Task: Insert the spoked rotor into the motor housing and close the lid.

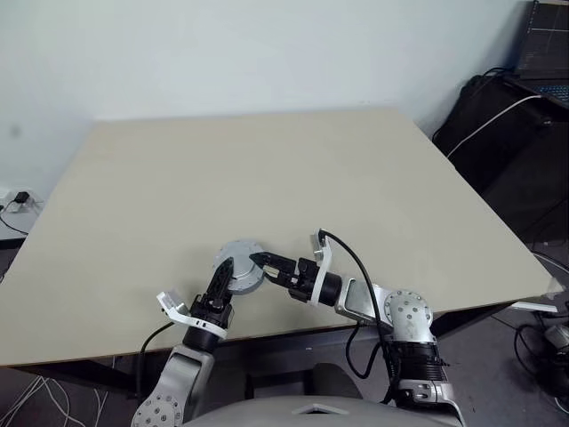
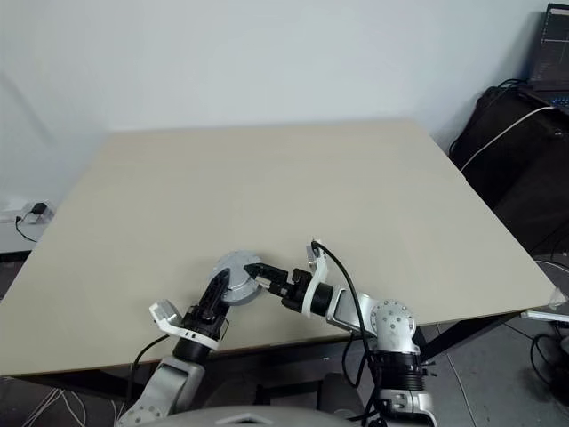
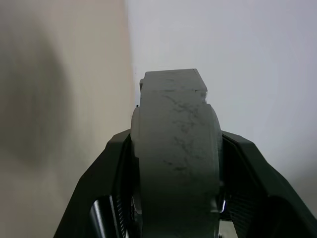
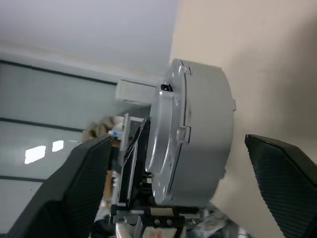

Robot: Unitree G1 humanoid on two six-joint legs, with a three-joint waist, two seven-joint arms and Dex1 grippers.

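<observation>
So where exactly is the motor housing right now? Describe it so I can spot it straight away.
Look at the near edge of the beige table, just left of its middle, where the two arms meet. The motor housing is the round silver-grey metal piece there, held between the left gripper's black fingers, with the open right gripper at its side. Nothing on the tabletop is metal.

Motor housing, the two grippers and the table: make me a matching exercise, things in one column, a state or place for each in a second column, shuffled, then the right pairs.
Things
1. motor housing
2. left gripper
3. right gripper
4. table

States
A. open, fingers apart on either side of the grey assembly
B. pale beige, bearing nothing
C. closed round assembly, lid on, near the table's front edge
D. shut on the grey assembly

Pairs: 1-C, 2-D, 3-A, 4-B
</observation>
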